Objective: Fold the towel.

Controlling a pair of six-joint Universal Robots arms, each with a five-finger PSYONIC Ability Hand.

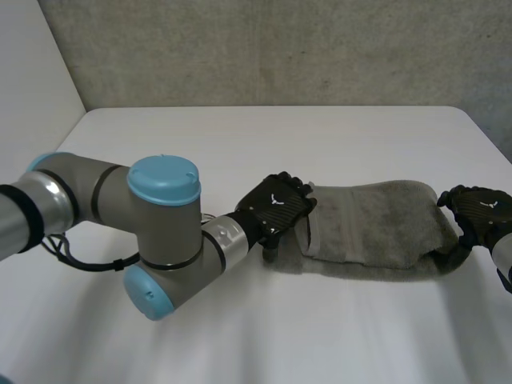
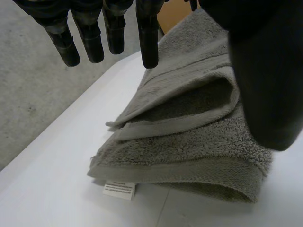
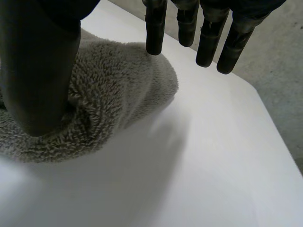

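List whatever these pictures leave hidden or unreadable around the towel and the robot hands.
Head view: the left robot hand covers the end of the towel beneath it, hiding the layers there.
Left wrist view: the print on the white label is too small to read.
Right wrist view: the thumb of the right robot hand blocks the towel behind it; contact cannot be told.
Head view: the right arm is cut off by the edge.

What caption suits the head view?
Left hand and right hand at opposite ends of a folded grey towel on the white table.
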